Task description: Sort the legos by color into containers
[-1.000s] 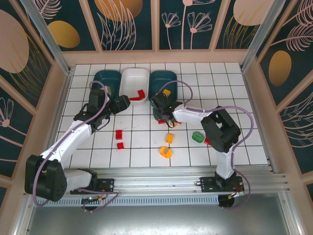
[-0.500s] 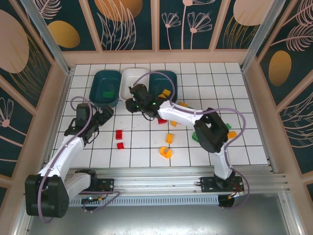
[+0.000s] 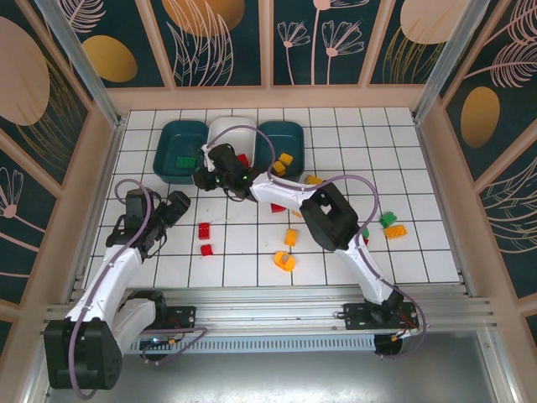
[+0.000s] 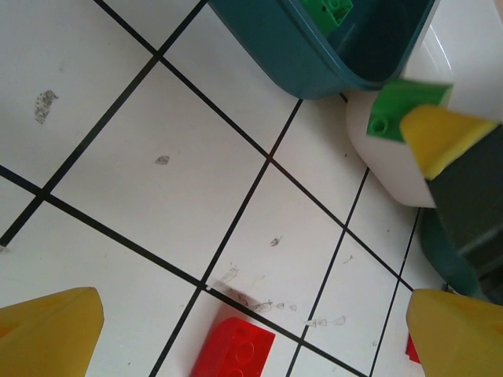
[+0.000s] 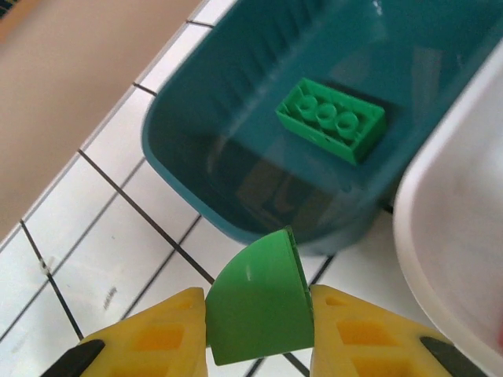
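My right gripper (image 5: 258, 345) is shut on a green curved lego (image 5: 258, 302), well above the table by the near rim of the left teal container (image 5: 236, 157). A green brick (image 5: 332, 119) lies inside that container. From above, the right gripper (image 3: 204, 178) sits between the left teal container (image 3: 168, 138) and the white container (image 3: 228, 130). My left gripper (image 3: 180, 203) hangs open over bare tiles, with a red lego (image 4: 234, 349) below between its fingers (image 4: 47, 334). The held green lego (image 4: 397, 106) also shows in the left wrist view.
The right teal container (image 3: 289, 133) holds a yellow lego (image 3: 284, 159), and a red one (image 3: 242, 159) lies in the white container. Loose on the tiles are red legos (image 3: 204, 231), orange ones (image 3: 290, 237) and green ones (image 3: 388, 220). The right arm spans the middle of the table.
My right gripper has swung left from the right teal container, past the white one, to the left teal container's near rim. My left arm has drawn back toward the near left.
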Robot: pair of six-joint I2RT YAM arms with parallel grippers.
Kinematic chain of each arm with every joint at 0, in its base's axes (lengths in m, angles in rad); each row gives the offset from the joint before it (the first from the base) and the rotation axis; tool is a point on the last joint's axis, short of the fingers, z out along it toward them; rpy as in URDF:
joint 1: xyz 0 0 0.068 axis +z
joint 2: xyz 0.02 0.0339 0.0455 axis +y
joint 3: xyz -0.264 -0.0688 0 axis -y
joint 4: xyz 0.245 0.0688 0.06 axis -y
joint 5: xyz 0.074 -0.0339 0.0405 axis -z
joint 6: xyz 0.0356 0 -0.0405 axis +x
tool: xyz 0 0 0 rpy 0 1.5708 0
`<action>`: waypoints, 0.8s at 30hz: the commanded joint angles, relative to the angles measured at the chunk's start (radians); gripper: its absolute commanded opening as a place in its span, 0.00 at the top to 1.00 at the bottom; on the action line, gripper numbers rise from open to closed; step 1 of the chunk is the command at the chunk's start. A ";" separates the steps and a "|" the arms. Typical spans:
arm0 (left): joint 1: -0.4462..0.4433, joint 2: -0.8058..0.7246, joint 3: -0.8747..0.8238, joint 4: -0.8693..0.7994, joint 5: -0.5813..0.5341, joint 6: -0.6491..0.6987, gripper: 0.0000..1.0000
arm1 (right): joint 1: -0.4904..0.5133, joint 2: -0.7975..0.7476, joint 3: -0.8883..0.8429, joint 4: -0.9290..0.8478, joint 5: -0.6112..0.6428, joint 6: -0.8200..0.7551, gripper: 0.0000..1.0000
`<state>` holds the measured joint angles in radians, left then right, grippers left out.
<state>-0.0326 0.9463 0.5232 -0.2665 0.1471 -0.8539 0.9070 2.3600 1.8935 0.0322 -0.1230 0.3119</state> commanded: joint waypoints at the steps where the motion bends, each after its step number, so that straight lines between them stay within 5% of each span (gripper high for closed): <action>1: 0.007 0.009 0.001 -0.010 0.033 0.016 0.01 | 0.001 0.012 0.041 0.037 -0.033 -0.022 0.75; 13: 0.008 0.045 0.000 0.035 0.072 0.035 0.02 | -0.032 0.159 0.270 -0.052 -0.062 0.009 0.73; 17: 0.008 0.055 0.006 0.048 0.088 0.036 0.01 | -0.033 0.206 0.373 -0.126 -0.049 -0.003 0.50; 24: 0.008 0.048 0.023 0.038 0.096 0.061 0.02 | -0.043 0.121 0.370 -0.141 -0.006 -0.042 0.40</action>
<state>-0.0315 0.9997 0.5236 -0.2359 0.2279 -0.8238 0.8711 2.5511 2.2280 -0.0834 -0.1566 0.2970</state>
